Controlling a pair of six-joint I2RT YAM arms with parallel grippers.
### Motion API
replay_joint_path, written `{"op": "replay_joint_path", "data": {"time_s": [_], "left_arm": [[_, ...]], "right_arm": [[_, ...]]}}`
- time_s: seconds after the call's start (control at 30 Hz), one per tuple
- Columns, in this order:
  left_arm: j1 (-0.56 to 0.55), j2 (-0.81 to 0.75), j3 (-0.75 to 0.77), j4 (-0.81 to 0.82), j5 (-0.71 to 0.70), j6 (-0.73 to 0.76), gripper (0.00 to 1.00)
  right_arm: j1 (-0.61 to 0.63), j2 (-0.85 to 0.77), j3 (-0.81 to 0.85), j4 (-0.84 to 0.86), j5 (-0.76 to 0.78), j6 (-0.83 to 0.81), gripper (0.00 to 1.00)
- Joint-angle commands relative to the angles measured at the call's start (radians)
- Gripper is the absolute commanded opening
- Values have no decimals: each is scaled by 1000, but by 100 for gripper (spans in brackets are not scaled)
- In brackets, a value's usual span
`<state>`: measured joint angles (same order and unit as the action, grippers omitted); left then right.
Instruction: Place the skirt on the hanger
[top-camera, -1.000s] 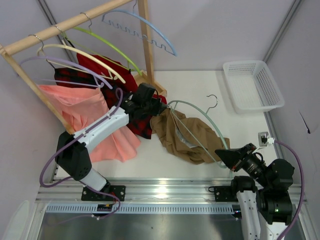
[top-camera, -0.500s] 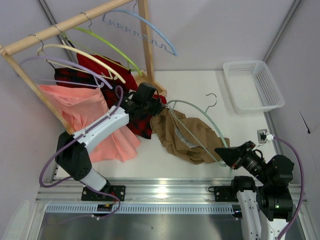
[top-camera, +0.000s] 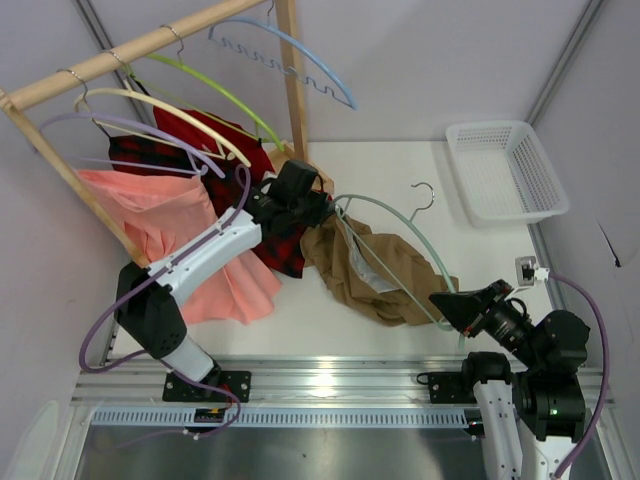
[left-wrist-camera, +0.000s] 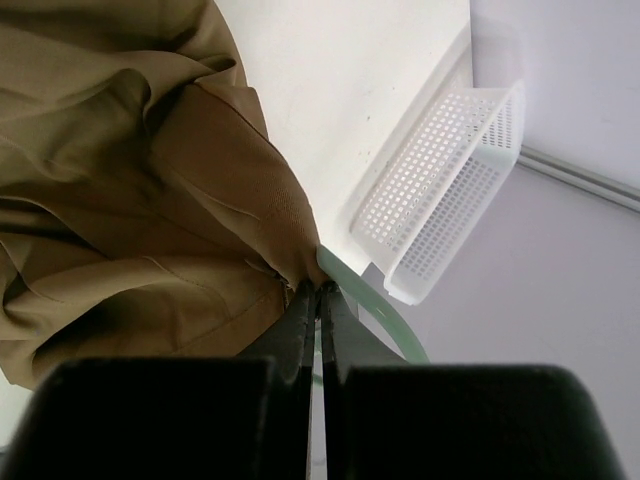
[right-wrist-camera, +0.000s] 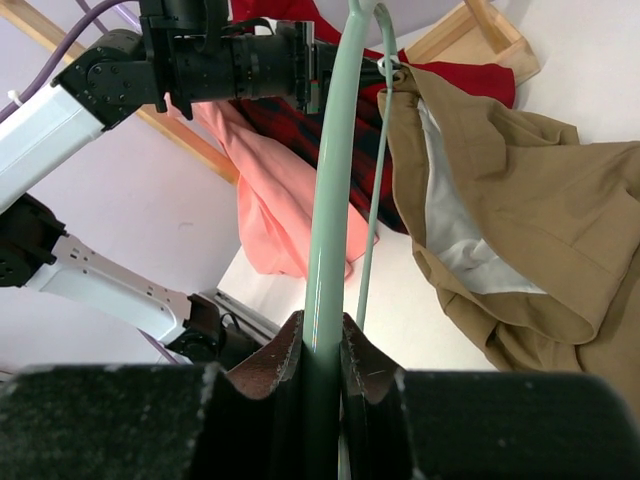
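Note:
The tan skirt (top-camera: 385, 268) lies crumpled mid-table, beneath the pale green hanger (top-camera: 402, 216), whose wire hook (top-camera: 428, 195) points to the back. My left gripper (top-camera: 325, 208) is shut on the skirt's upper edge (left-wrist-camera: 250, 230), right beside the hanger's left end (left-wrist-camera: 372, 302). My right gripper (top-camera: 446, 303) is shut on the hanger's right end; the green bar (right-wrist-camera: 330, 180) runs out from between its fingers (right-wrist-camera: 283, 352). The skirt's pale lining (right-wrist-camera: 455, 240) shows in the right wrist view. The hanger's thin lower bar (right-wrist-camera: 372, 210) hangs beside the arch.
A wooden rack (top-camera: 150, 45) at the back left carries several hangers, a red-and-black plaid skirt (top-camera: 285, 245) and a salmon-pink skirt (top-camera: 190, 235). The rack's upright post (top-camera: 292, 90) stands just behind my left gripper. A white basket (top-camera: 505, 170) sits at the back right.
My left gripper has shifted slightly back toward the post, lifting the skirt's edge and the hanger's left end with it. The right gripper has stayed put.

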<state>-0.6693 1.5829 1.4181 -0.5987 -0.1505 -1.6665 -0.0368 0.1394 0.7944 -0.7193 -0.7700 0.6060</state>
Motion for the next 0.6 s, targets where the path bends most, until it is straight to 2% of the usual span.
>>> {"op": "replay_joint_path", "data": {"time_s": [0.0, 0.3, 0.5, 0.57], "left_arm": [[-33, 18, 80, 13, 19, -16, 0], [-56, 42, 153, -81, -18, -12, 0], [-56, -17, 99, 11, -81, 118, 0], [-58, -21, 94, 57, -89, 213, 0]], "right_arm": [[3, 2, -4, 78, -81, 24, 0], [11, -11, 12, 31, -20, -40, 0], [34, 18, 31, 14, 34, -110, 0], [34, 25, 31, 41, 31, -112, 0]]}}
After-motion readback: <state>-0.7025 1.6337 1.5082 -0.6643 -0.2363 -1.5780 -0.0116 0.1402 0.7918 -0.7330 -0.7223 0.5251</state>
